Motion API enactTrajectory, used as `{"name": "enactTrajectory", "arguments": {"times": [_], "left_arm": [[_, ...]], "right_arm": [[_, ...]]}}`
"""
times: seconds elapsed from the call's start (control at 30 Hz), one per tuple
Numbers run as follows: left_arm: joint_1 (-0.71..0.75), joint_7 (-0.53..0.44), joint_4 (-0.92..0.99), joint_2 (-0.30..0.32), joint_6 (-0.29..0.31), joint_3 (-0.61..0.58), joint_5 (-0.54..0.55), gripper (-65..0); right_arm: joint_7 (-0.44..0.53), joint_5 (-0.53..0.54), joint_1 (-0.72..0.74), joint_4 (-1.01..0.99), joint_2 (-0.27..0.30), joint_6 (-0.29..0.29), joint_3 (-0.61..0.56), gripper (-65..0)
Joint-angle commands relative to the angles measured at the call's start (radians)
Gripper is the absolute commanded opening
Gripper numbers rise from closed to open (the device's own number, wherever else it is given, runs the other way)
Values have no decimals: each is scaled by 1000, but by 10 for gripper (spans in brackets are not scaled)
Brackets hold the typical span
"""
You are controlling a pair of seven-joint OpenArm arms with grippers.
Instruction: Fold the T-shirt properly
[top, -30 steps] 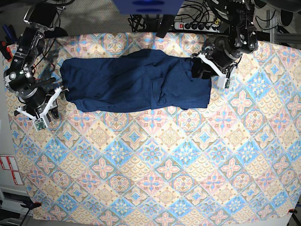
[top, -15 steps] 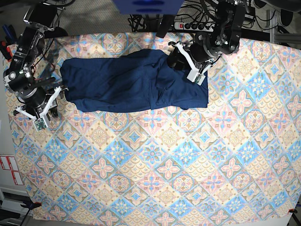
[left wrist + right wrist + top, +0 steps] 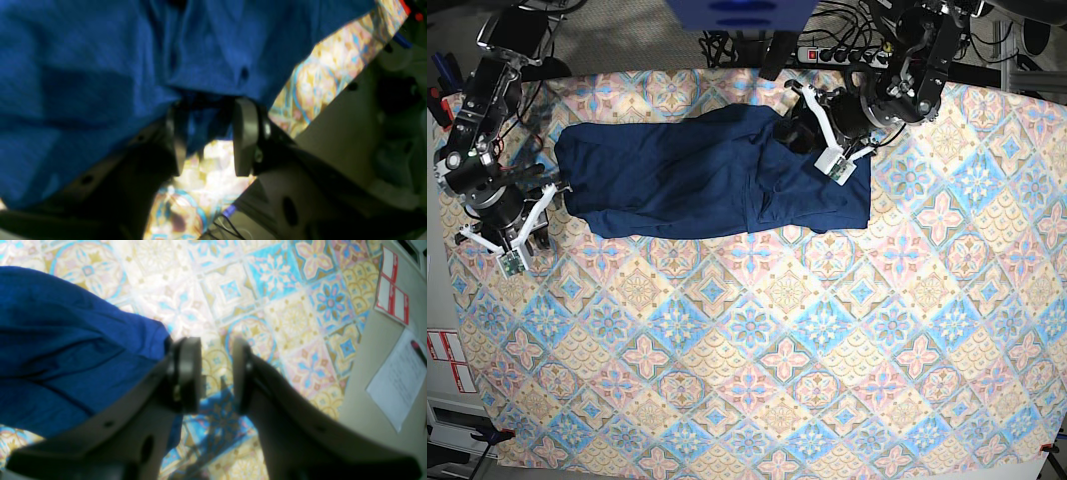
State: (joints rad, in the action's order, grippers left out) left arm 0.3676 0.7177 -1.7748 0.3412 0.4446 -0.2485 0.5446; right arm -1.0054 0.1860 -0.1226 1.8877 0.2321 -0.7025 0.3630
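Part open above the dark navy-blue knit T-shirt (image 3: 697, 175) at upper centre, the left gripper (image 3: 208, 133) held nothing; the right gripper (image 3: 217, 370), upper left, gaped empty.

- T-shirt (image 3: 697, 175): soft, thin, matt navy knit cloth, lightly creased.
- Tablecloth (image 3: 757, 360): matt patterned cloth, smooth.
- Right gripper (image 3: 217, 368) fingers (image 3: 188, 373): dull grey, possibly plastic; blurred.
- Paper sheet (image 3: 397, 380): matt white.

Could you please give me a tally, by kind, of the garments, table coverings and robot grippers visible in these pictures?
Garments: 1, the plain dark navy-blue long-sleeved knit T-shirt.
Table coverings: 1, the patterned tile-print cloth in blue, pink and yellow.
Robot grippers: 2, the left gripper and the right gripper.
Total: 4.
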Motion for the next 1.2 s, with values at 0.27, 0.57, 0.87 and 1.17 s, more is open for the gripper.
{"name": "enactTrajectory", "arguments": {"times": [0.27,0.57,0.87,1.17], "left_arm": [[40,-20,-90,0,9,108,27,-433],[141,-17,-93,-86,13,484,27,-433],[64,58,31,-116,13,567,27,-432],[-9,78,131,-147,13,561,22,-432]], "right_arm": [[21,8,11,17,14,4,8,-493],[21,8,11,17,14,4,1,-493],[21,8,13,17,14,4,-2,-493],[21,8,13,17,14,4,6,-493]]}}
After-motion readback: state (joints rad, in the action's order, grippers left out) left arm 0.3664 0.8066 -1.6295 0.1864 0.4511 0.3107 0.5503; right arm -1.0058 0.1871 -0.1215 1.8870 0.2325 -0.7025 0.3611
